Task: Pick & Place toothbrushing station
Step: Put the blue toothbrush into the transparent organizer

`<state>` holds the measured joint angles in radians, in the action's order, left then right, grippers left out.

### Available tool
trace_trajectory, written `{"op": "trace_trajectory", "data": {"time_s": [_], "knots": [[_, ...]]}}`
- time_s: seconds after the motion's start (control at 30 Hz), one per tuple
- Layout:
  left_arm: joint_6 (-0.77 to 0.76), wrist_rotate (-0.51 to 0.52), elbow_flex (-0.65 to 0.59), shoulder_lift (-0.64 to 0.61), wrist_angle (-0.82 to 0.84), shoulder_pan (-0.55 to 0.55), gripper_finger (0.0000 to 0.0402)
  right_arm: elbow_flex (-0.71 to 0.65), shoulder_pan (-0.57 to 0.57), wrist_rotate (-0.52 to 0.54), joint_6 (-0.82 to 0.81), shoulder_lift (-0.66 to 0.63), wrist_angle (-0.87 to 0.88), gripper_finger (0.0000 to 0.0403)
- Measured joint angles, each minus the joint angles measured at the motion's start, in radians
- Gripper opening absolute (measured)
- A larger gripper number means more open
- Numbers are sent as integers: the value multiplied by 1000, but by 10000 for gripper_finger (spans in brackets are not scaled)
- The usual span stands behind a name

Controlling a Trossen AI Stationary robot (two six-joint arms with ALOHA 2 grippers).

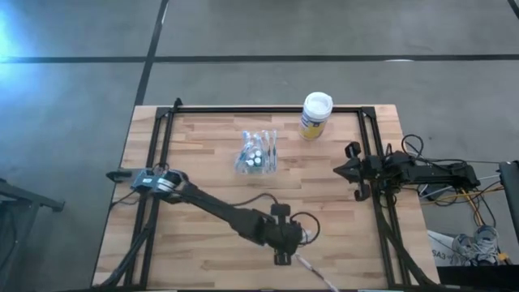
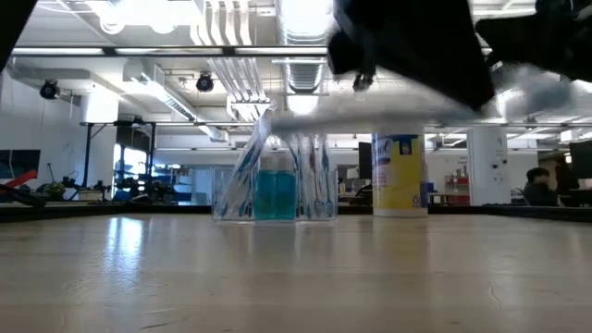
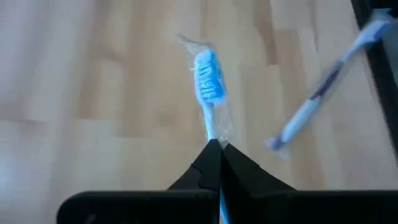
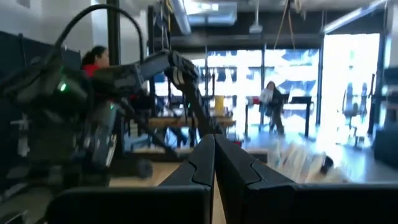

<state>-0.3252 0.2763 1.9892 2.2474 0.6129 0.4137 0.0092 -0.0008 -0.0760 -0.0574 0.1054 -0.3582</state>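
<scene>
White-lidded canister (image 1: pixel 315 114) (yellow-blue label) upright on wooden table (image 1: pixel 203 251), possibly people (image 4: pixel 271 94) beyond

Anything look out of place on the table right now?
Yes: one wrapped toothbrush lies loose on the wood near the table's front edge, far from the clear holder. The left gripper is shut on another toothbrush. The right gripper waits at the right edge.

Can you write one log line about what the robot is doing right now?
left hand: shut on wrapped toothbrush above table | second toothbrush: lying nearby | holder: mid-table | right hand: waiting at right edge, shut
</scene>
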Motion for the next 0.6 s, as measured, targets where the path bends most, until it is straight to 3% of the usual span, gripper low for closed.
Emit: {"op": "trace_trajectory", "data": {"time_s": [0.13,0.27,0.4,0.6], "knots": [[91,138,-31,-131,83,5,2,0,0,6,35,0,-59,8],[141,247,-178,-342,61,7,2,0,0,53,62,2,-98,8],[156,313,-443,-601,-59,10,1,0,-2,75,93,2,-121,8],[190,311,-940,-991,-414,15,1,0,-7,80,89,3,-140,8]]}}
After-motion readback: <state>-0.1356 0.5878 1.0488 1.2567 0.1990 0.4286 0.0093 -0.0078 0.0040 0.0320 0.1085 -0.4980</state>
